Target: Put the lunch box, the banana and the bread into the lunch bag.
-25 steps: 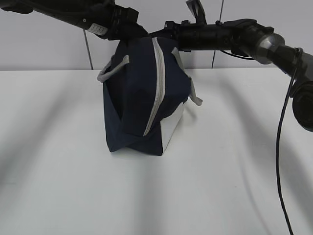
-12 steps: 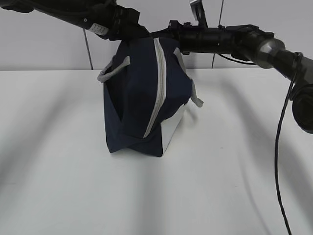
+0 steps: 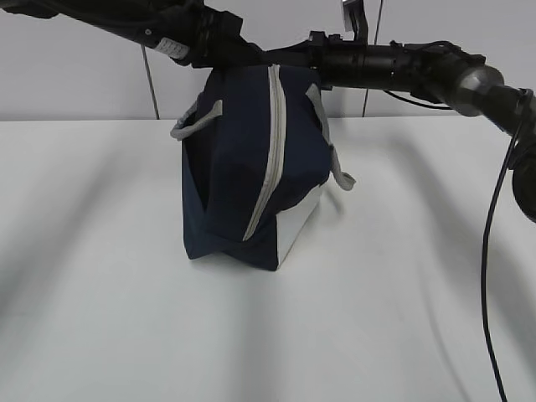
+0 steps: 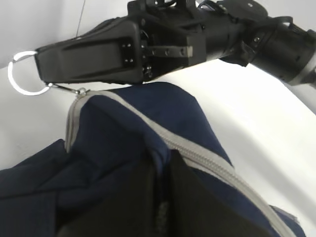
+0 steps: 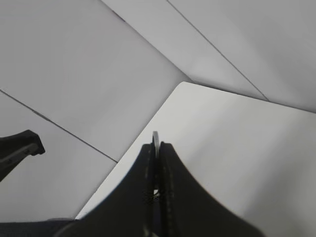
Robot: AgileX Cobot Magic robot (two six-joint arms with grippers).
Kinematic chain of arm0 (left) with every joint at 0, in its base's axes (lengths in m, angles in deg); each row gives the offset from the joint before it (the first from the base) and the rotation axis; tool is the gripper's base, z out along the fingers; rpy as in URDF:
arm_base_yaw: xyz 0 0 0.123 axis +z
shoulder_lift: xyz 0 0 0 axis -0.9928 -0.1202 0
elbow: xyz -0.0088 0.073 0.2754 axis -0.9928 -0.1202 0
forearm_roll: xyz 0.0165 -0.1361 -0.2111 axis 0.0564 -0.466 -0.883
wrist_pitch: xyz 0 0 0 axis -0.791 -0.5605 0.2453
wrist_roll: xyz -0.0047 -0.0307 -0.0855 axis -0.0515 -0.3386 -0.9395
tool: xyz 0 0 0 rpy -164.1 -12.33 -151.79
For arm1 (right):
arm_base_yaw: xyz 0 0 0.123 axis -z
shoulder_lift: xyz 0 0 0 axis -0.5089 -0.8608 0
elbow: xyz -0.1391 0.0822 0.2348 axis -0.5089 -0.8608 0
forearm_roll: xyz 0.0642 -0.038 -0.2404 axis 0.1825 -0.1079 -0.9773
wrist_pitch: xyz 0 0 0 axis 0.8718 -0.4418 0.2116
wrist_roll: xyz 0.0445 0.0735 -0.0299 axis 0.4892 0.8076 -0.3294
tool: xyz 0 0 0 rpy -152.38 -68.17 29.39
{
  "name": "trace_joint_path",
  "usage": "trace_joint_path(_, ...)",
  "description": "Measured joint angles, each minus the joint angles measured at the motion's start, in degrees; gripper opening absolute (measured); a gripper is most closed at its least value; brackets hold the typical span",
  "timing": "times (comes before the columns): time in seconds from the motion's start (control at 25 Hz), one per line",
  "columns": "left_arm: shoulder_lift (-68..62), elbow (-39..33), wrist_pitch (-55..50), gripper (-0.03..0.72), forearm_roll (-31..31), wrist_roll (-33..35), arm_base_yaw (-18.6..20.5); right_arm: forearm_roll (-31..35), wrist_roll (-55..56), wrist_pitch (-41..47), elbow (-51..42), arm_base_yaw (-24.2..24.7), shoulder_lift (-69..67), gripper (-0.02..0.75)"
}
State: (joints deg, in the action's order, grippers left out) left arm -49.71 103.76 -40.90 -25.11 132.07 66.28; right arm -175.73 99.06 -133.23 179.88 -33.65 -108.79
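1. The lunch bag (image 3: 251, 167) stands on the white table (image 3: 100, 293) a little left of centre in the exterior view, near the table's far edge. It is dark navy with a white lower panel (image 3: 297, 222) on its right side.
2. A grey zipper (image 3: 270, 142) runs from the bag's top down its front face to just above the base, and it looks closed along that whole length.
3. Grey strap handles show on both sides: one loop (image 3: 194, 121) at the upper left of the bag, the other (image 3: 335, 159) hanging down its right flank.
4. Both arms meet at the bag's top, in the upper part of the exterior view. The left arm (image 3: 151, 25) comes in from the upper left, the right arm (image 3: 402, 63) from the upper right.
5. In the left wrist view the right gripper (image 4: 42, 66) lies across the top of the frame, its tip at the silver ring pull (image 4: 22, 74), which joins the zipper's end at the bag's top corner.
6. In the right wrist view the fingers (image 5: 170, 197) are pressed together with the thin metal ring (image 5: 156, 140) pinched between them.
7. The left gripper's black fingers (image 4: 192, 197) sit at the bottom of the left wrist view, narrowly spaced, with navy bag fabric between them beside the zipper.
8. The lunch box, banana and bread are in none of the views.
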Motion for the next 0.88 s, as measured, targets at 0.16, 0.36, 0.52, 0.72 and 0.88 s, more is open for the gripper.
trace_joint_path(0.16,0.21,0.00,-0.67,0.020,-0.02,0.39,-0.03,1.07,-1.80,-3.25,0.00,0.13,-0.09,-0.016)
trace_joint_path(0.36,0.30,0.00,-1.08,0.020,-0.08,1.41,-0.10,1.24,-2.47,-1.72,0.00,0.17,-0.09,-0.016)
trace_joint_path(0.52,0.30,0.00,-0.43,0.020,-0.03,1.54,-0.04,-1.84,-2.47,-0.30,0.00,0.26,-0.09,-0.016)
trace_joint_path(0.72,0.12,0.00,0.53,0.020,-0.03,1.54,0.02,-6.08,-1.81,0.43,0.00,0.26,0.02,-0.016)
trace_joint_path(0.88,0.08,0.00,0.94,0.020,-0.03,1.54,0.02,-8.24,-1.70,0.56,0.11,0.26,0.02,-0.016)
